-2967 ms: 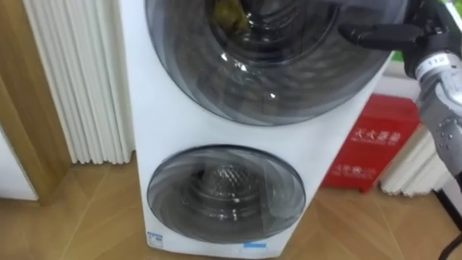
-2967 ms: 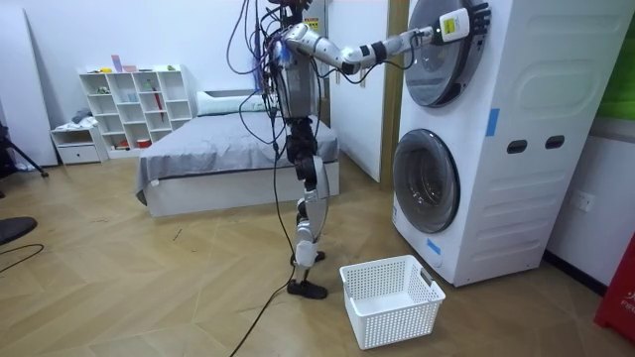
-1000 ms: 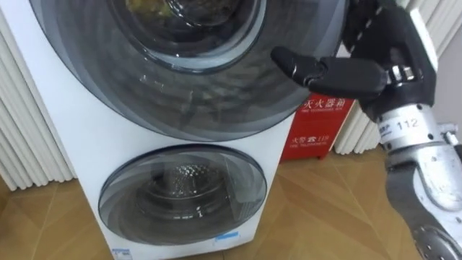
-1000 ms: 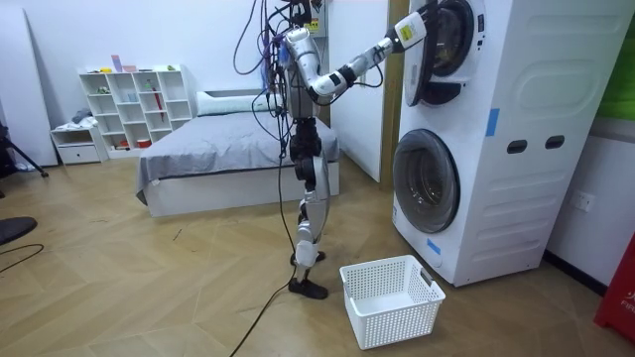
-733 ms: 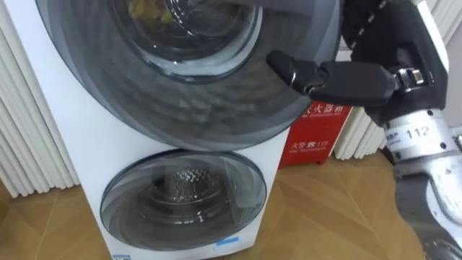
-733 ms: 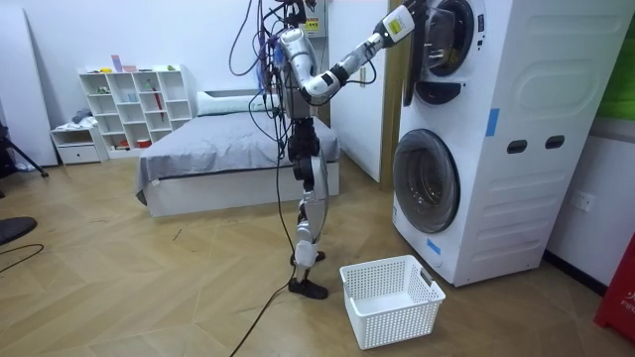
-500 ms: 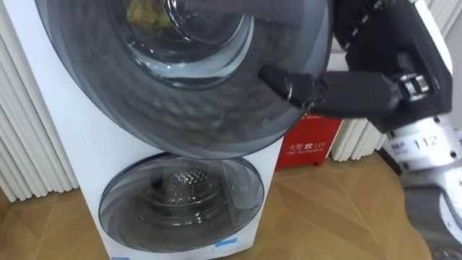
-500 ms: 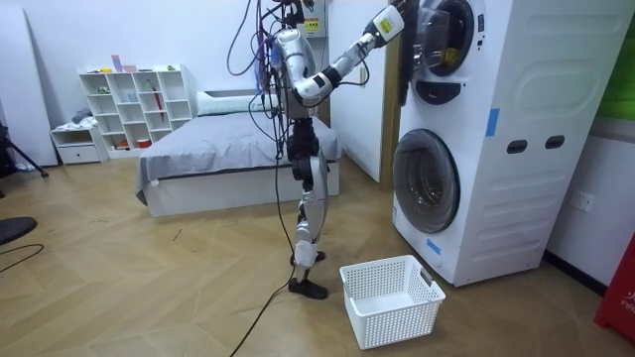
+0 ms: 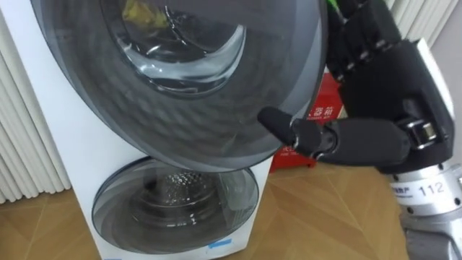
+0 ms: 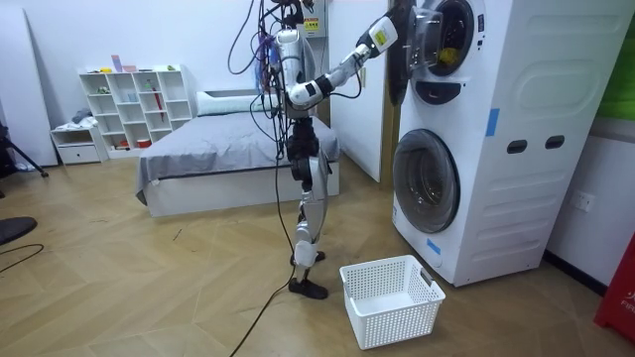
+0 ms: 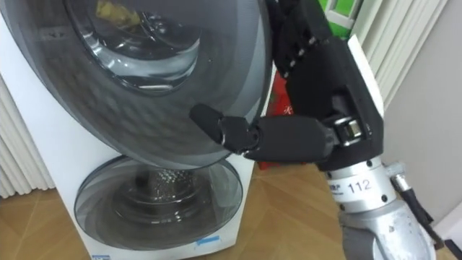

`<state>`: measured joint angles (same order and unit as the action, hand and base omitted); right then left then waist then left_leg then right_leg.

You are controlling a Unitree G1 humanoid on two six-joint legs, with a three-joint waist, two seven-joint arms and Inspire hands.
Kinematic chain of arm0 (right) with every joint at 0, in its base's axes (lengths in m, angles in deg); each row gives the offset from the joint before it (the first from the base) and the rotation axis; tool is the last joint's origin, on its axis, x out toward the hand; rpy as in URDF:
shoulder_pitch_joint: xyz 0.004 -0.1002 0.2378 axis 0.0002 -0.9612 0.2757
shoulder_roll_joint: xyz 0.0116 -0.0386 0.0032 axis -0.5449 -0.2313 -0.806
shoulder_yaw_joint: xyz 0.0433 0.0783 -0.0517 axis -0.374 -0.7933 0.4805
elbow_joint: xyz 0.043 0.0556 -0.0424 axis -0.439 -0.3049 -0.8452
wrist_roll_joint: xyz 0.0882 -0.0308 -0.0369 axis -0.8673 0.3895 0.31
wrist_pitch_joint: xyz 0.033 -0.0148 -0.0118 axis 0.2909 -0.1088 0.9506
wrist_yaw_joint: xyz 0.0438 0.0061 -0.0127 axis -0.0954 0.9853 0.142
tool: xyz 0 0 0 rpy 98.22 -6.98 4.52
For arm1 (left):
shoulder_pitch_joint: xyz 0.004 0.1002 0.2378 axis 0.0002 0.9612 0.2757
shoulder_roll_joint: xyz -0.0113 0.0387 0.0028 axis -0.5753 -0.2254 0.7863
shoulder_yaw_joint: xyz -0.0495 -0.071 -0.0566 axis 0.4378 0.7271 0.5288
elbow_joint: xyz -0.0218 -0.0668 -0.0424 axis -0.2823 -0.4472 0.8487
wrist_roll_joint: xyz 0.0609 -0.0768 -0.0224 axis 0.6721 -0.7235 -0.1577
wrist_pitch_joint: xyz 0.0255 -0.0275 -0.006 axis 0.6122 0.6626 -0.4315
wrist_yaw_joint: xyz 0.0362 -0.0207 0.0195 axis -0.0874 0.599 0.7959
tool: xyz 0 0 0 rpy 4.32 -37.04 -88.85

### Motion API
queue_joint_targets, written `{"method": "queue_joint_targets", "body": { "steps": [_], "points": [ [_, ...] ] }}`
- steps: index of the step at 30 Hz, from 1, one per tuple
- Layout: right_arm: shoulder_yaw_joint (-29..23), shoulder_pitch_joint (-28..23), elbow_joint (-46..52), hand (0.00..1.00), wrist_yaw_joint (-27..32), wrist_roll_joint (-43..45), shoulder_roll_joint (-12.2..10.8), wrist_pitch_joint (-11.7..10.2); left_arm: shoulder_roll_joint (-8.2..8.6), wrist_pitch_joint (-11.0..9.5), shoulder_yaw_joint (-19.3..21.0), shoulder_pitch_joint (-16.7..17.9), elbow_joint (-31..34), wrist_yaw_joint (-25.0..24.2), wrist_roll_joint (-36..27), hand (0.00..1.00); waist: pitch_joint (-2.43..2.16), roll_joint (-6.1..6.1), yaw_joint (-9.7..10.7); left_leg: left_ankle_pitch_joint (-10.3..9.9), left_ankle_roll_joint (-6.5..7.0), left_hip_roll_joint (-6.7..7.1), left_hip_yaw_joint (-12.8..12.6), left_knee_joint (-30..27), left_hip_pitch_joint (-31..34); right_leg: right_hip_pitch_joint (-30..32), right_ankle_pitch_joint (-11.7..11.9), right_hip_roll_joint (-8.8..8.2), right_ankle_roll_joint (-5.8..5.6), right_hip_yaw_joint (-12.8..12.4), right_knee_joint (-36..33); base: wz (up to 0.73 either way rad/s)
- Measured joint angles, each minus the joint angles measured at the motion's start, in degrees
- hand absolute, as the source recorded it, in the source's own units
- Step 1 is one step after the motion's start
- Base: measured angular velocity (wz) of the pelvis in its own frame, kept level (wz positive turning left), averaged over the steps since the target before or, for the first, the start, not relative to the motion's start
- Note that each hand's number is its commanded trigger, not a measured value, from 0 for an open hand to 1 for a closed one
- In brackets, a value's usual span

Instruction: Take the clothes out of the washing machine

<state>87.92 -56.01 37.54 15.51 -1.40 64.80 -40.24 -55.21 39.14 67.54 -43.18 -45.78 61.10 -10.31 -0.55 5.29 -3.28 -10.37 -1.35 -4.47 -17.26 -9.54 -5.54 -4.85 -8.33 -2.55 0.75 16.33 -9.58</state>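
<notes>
Right hand (image 9: 393,87) at the frame's right, thumb (image 9: 346,139) stretched leftward; fingers (image 9: 357,40) seemingly hooked round the door (image 9: 180,115) edge. Room view: right arm (image 10: 342,67) raised, upper centre.

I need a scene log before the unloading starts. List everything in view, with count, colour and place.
washing machine: 1, white, two stacked drums
upper door: 1, dark grey, open
lower door: 1, dark grey, closed
garment: 1, yellow, inside the upper drum
basket: 1, white, on the floor before the machine
red box: 1, red, on the floor beside the machine
ribbed panel: 1, white, at the machine's other side
bed: 1, grey, behind the robot
shelf unit: 1, white, against the far wall
right robot hand: 1, black, thumb before the upper door's edge, fingers curled behind it
</notes>
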Motion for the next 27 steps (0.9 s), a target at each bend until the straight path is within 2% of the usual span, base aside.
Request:
{"method": "queue_joint_targets", "body": {
  "steps": [6, 9, 12, 15, 20, 23, 27],
  "points": [
    [2.5, -0.5, -1.7, 0.0, -2.5, -2.0, 0.0, 0.4, -0.12, 0.0, -2.9, -0.9, 0.0, -0.5, -1.1, 0.0, 0.02, -0.78, -0.1, 0.0, -0.03, -0.11, -0.2, -0.2, 0.1, 0.3, 0.0, 0.13, 0.05, -0.5, 0.1, -0.01],
    [3.5, -0.4, -2.2, 0.0, -4.1, -2.8, -0.1, 0.1, -0.22, -0.4, -3.9, -1.5, 0.0, -0.5, -1.1, 0.0, 0.0, -0.82, -0.1, 0.0, -0.05, -0.11, -0.2, -0.1, 0.3, 0.6, 0.0, 0.22, 0.11, -0.5, 0.0, -0.02],
    [4.8, -0.4, -2.9, 0.0, -5.3, -3.2, -0.1, 0.7, -0.41, -1.0, -4.6, -2.2, 0.0, -0.5, -1.2, 0.0, 0.01, -0.82, -0.2, 0.0, -0.06, -0.14, -0.4, -0.1, 0.9, 1.3, 0.0, 0.38, 0.24, -0.5, 0.0, -0.03],
    [5.5, 0.0, -2.6, 0.0, -6.8, -4.3, -0.1, 0.1, -0.52, -1.3, -5.0, -2.3, -0.1, -0.5, -2.8, 0.0, -0.01, -0.83, -0.2, 0.0, -0.08, -0.15, -0.4, 0.1, 0.9, 1.5, 0.0, 0.44, 0.24, -0.7, 0.0, -0.03],
    [6.0, 0.3, -1.8, 0.0, -6.5, -6.0, -0.2, 0.4, -0.77, -1.5, -5.0, -1.9, -0.4, -0.5, -5.1, 0.0, -0.16, -0.39, -0.7, 0.0, -0.11, -0.17, -0.3, 0.3, 0.9, 1.8, 0.0, 0.55, 0.31, -1.0, -0.1, -0.05],
    [6.1, 0.3, -1.0, 0.0, -6.0, -6.3, 0.1, 0.5, -0.89, -2.1, -5.0, -1.8, -0.7, -0.5, -5.0, 0.0, -0.02, -0.17, -1.5, 0.1, -0.22, -0.2, -0.2, 0.3, 0.9, 1.9, -0.1, 0.55, 0.47, -1.0, -0.3, 0.0],
    [6.6, 0.8, -0.2, 0.0, -5.9, -6.0, 0.0, 0.6, -1.38, -2.8, -4.9, -2.0, -0.7, -0.5, -4.7, 0.0, 0.4, 0.64, -2.1, 0.2, -0.54, -0.49, 0.0, 0.3, 1.2, 2.0, -0.3, 0.56, 0.78, -0.8, -0.3, 0.0]
  ]
}}
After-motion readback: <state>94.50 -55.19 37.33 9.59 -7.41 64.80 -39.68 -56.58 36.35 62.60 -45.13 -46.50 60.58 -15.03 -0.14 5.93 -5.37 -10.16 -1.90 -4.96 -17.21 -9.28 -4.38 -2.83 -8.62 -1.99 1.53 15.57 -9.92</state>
